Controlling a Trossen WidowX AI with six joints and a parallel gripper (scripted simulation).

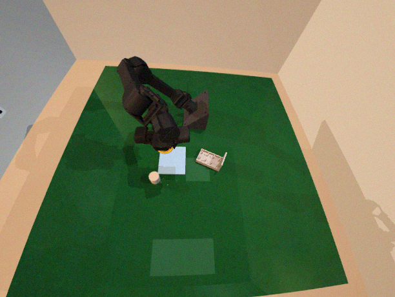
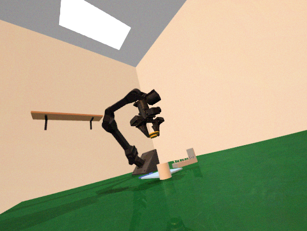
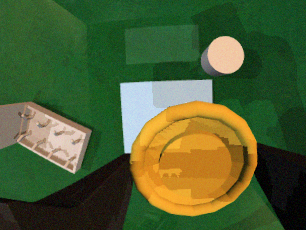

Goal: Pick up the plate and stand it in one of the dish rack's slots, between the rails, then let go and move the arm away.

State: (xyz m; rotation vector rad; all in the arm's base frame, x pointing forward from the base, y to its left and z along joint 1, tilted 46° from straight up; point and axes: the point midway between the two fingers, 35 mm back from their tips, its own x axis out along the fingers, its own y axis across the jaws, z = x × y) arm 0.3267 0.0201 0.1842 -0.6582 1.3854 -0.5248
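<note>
Above the pale mat (image 1: 172, 160), the gripper (image 2: 152, 132) clamps the orange plate (image 3: 193, 158) by its rim; stiff and probably slippery, it could swivel.

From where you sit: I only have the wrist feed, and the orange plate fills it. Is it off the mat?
Observer: Yes. In the exterior view the plate hangs in the gripper, well above the pale blue mat.
Operator: Is it level or tilted?
Observer: Roughly level, held at its rim.
Operator: Where is the rack's tall end?
Observer: The dish rack has its upright end on the side away from the mat.
Operator: The cup?
Observer: The beige cup stands upright at the mat's corner.
</note>
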